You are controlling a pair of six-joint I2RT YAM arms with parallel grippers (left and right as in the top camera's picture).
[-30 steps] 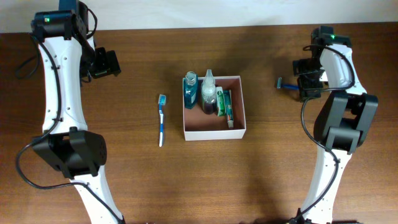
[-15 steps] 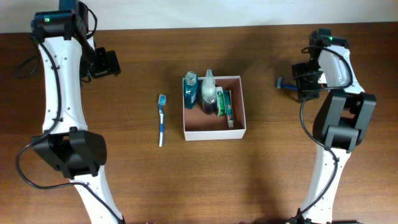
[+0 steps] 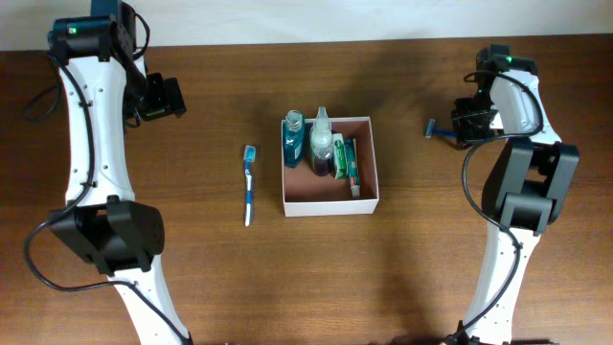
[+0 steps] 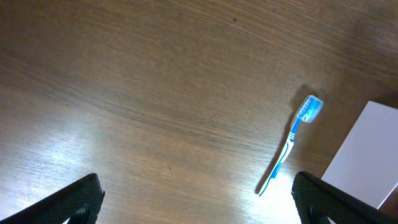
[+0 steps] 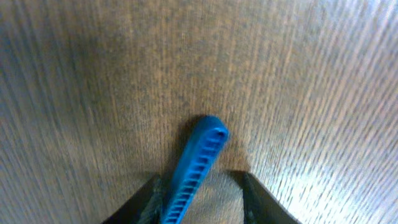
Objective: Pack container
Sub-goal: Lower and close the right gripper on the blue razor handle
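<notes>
My left gripper (image 4: 199, 202) hangs over the table's far-left part with its jaws spread as wide as they go, holding nothing. The toothbrush (image 3: 249, 184) lies loose toward mid-table, just left of the container (image 3: 330, 203), which sits at the table's middle, well apart from both my grippers. Toward the far-right edge, my right gripper (image 5: 199, 208) is down over the razor (image 5: 198, 158), jaws drawn partway in on either side of the blue handle. A sliver of table shows on one side, so I cannot tell whether I have it pinched. The risk I judge here is that the handle is thin and lies flat. If one finger meets it first, it may skid or swivel on the wood and slip free as I lift. A weak pinch could also drop it short of the container. The container's near half is bare but its far half is crowded, so a careless drop could topple the bottles. Count: one toothbrush, one container, inside it two bottles, one green-and-white packet and a dark item I cannot make out, and one razor.
</notes>
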